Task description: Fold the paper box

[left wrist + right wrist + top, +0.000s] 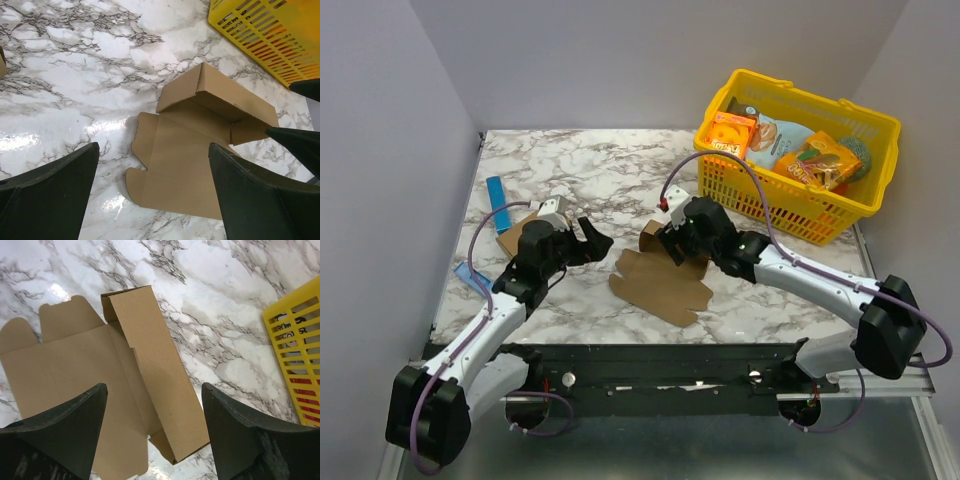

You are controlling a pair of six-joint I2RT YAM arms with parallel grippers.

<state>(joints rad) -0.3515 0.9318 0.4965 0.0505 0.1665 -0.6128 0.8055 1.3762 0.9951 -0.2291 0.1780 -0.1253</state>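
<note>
The paper box (658,283) is plain brown cardboard, partly unfolded on the marble table, with one long side panel raised at its far edge. In the left wrist view the box (185,160) lies flat with rounded flaps on its left. In the right wrist view the raised panel (155,365) stands up beside the flat sheet. My left gripper (592,243) is open and empty, just left of the box (154,146). My right gripper (670,248) is open and empty above the raised far panel (154,385).
A yellow basket (840,205) holding orange snack boxes (730,133) and packets stands at the back right. Another small brown carton (513,235) lies behind my left arm. Blue strips (498,203) lie at the table's left side.
</note>
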